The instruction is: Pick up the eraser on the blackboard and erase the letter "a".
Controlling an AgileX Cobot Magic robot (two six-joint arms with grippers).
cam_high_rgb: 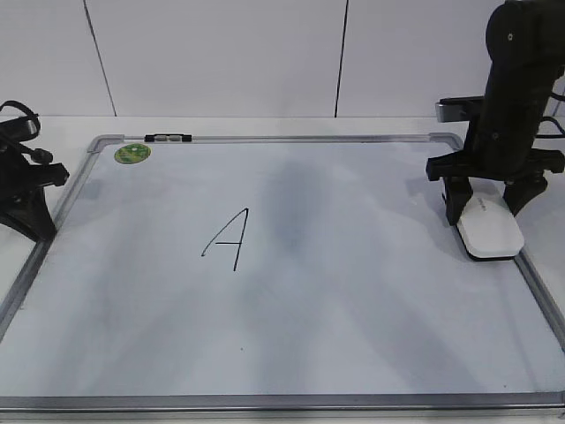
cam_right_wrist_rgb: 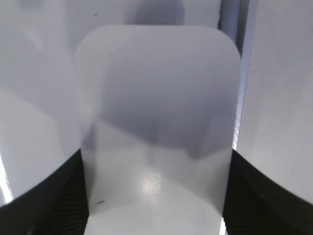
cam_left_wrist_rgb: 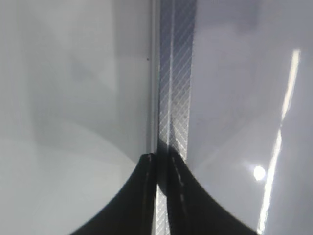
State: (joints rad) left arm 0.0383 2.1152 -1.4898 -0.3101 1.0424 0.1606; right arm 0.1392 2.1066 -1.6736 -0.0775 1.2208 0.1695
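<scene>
The white eraser (cam_high_rgb: 491, 234) lies on the blackboard (cam_high_rgb: 353, 300) against its right frame. My right gripper (cam_high_rgb: 484, 210) stands over the eraser's far end with a finger on each long side. In the right wrist view the eraser (cam_right_wrist_rgb: 156, 112) fills the space between the fingers (cam_right_wrist_rgb: 156, 205), and both fingers touch its sides. My left gripper (cam_high_rgb: 37, 228) is shut and empty at the board's left edge; its wrist view shows the shut tips (cam_left_wrist_rgb: 164, 164) over the silver frame (cam_left_wrist_rgb: 172, 73). No lowercase "a" shows on the board.
A tall capital "A" (cam_high_rgb: 227, 238) in black marker is left of the board's middle. A round green sticker (cam_high_rgb: 132, 153) and a small black-and-white clip (cam_high_rgb: 168, 138) are at the far left corner of the frame.
</scene>
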